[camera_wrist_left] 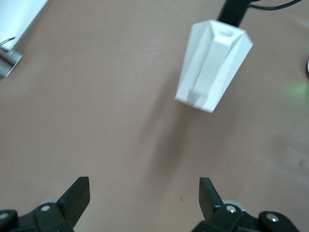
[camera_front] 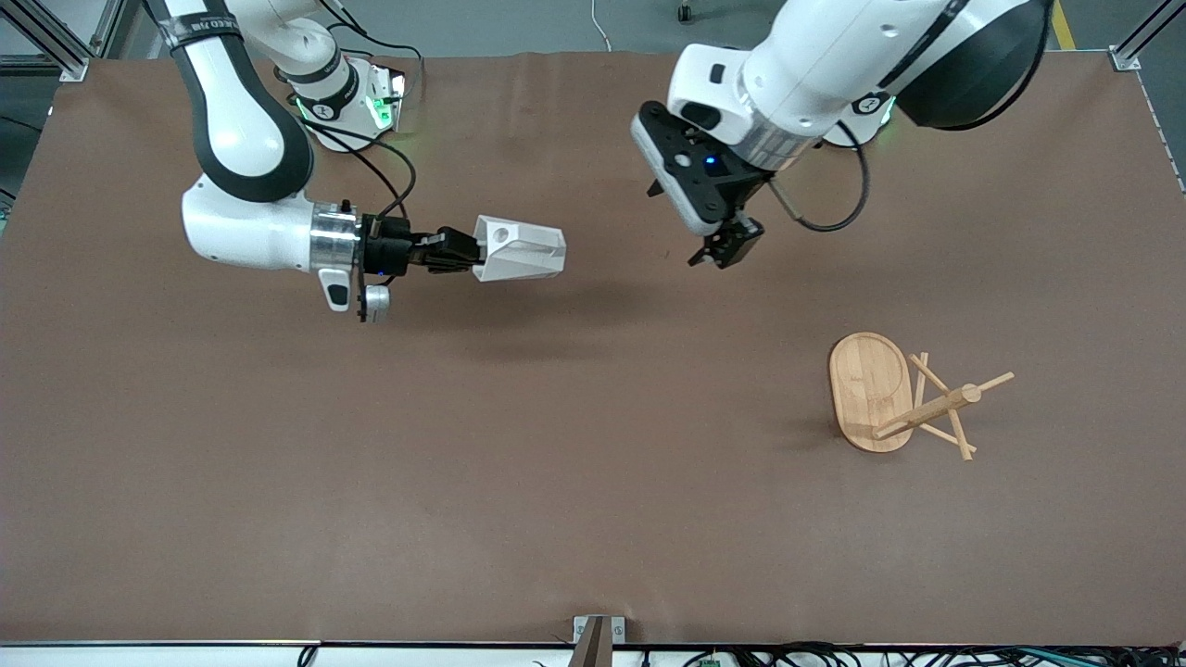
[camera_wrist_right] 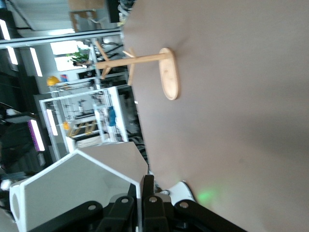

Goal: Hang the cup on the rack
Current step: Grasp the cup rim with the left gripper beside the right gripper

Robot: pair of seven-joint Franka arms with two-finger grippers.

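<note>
Your right gripper (camera_front: 468,256) is clamped fully on the wall of the white faceted cup (camera_front: 519,248), carrying it on its side in the air over bare table, well apart from the bamboo mug tree (camera_front: 903,400), which stands toward the left arm's end of the table and nearer the front camera than the ground under the cup. Your left gripper (camera_front: 721,248) hangs between cup and mug tree, over the mat, jaws spread wide and holding nothing; the step in hand looks like a transfer, so bring the cup's free end squarely between those jaws, close firmly on the flat facets, and release the right grip only once the left has it. Leave the handle (camera_front: 500,234) clear of both sets of fingers, since its hole must slide onto a peg. The cup is small, white and angular, with a hexagonal rim and a blocky handle pierced by a round hole. The mug tree is upright on its oval base, its thin pegs crossing near the top of the post.
</note>
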